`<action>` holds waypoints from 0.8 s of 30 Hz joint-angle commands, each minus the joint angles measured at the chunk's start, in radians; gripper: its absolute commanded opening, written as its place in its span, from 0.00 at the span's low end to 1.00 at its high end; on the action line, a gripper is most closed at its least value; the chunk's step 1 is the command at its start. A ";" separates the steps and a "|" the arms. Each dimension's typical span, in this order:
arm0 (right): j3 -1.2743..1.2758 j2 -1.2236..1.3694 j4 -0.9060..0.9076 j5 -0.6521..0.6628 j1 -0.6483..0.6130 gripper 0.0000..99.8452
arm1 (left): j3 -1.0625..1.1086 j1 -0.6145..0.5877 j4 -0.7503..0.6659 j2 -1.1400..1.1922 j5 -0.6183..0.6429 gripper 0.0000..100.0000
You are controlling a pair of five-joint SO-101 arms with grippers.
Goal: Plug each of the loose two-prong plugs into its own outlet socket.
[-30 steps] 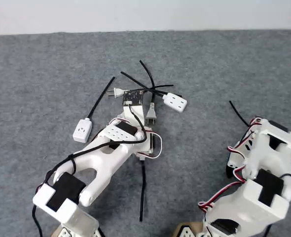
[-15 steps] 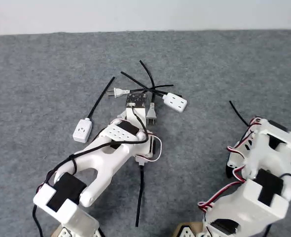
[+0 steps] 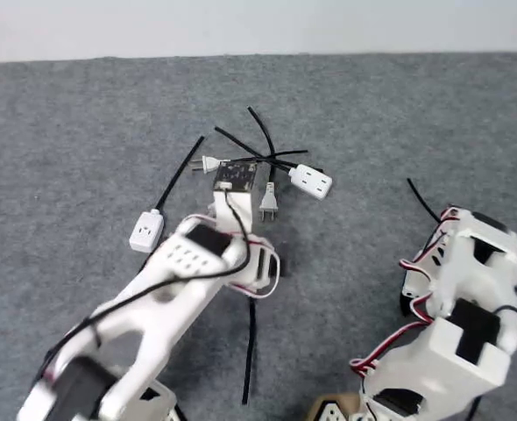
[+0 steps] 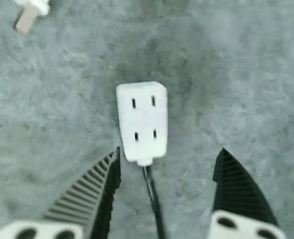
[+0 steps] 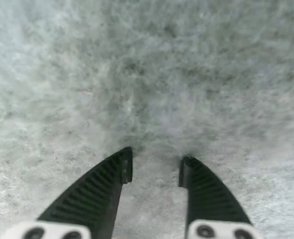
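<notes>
White outlet socket [image 4: 142, 122] just ahead of left tool [image 4: 169, 154], spread wide; cord [image 4: 153, 201] between its tips. Right tool [image 5: 156, 164] spread, over grey bench [image 5: 137, 74].

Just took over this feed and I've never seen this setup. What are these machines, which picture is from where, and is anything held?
These are two small white robot arms at a table with a grey carpet-like top. The wide picture is from a fixed camera looking down: the left arm is stretched toward the middle, and the right arm sits folded at the side. The other two pictures come from a camera on each wrist, looking out past that arm's black jaws. On the table lie a white socket on a black cord, another socket, and two loose plugs. The left wrist picture shows a socket just ahead of the left arm's open jaws, its cord running back between them. The right arm's jaws are open over bare table. Nothing is held.
</notes>
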 commanded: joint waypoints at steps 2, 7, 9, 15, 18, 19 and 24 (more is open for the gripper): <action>-0.083 -0.099 0.033 -0.026 -0.150 0.05 | 0.113 -0.041 -0.011 -0.304 -0.107 0.29; -0.181 -0.173 0.079 -0.169 -0.380 0.12 | 0.355 -0.239 -0.137 -0.560 -0.198 0.29; -0.249 -0.173 0.091 -0.239 -0.479 0.13 | 0.449 -0.353 -0.187 -0.647 -0.256 0.29; -0.445 -0.119 0.082 -0.450 -0.662 0.13 | 0.624 -0.643 -0.282 -0.806 -0.316 0.29; -0.580 -0.013 0.070 -0.516 -0.711 0.13 | 0.670 -0.644 -0.299 -0.813 -0.318 0.29; -0.637 0.033 0.061 -0.529 -0.727 0.13 | 0.670 -0.644 -0.299 -0.813 -0.318 0.29; -0.941 0.317 0.022 -0.540 -0.779 0.13 | 0.674 -0.649 -0.299 -0.816 -0.318 0.29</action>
